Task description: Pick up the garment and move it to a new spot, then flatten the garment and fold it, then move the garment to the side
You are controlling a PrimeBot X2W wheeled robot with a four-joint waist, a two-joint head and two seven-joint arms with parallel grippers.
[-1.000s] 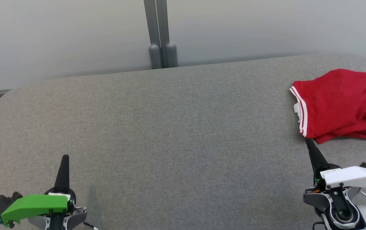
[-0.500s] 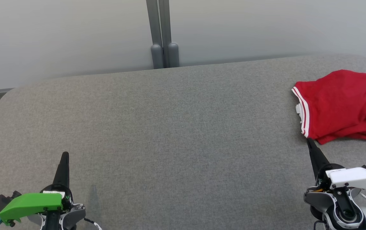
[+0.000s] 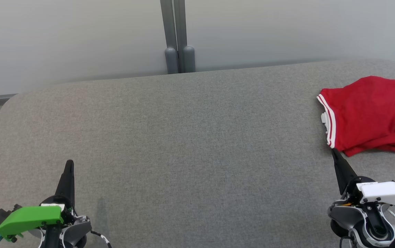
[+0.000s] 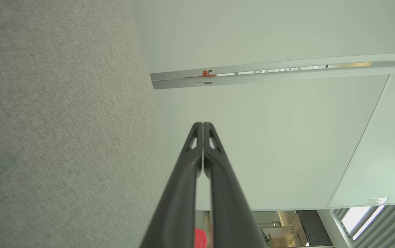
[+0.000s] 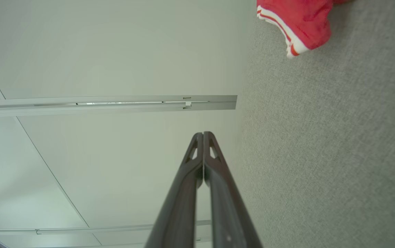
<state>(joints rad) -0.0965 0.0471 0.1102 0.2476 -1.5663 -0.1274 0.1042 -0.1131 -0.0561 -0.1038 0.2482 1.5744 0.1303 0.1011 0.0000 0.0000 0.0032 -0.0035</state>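
A crumpled red cloth garment point(image 3: 370, 113) with a white-striped hem lies at the right edge of the grey fabric-covered pad point(image 3: 197, 137). Near the front edge, the left gripper point(image 3: 69, 165) and right gripper point(image 3: 333, 151) have their fingers pressed together, empty. The right tip is in the air, clear of the hem.

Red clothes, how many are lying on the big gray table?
1. The red garment with white stripes lies at the right end of the gray padded table. The head view's right edge cuts part of it off, so anything beyond or beneath it may be hidden.
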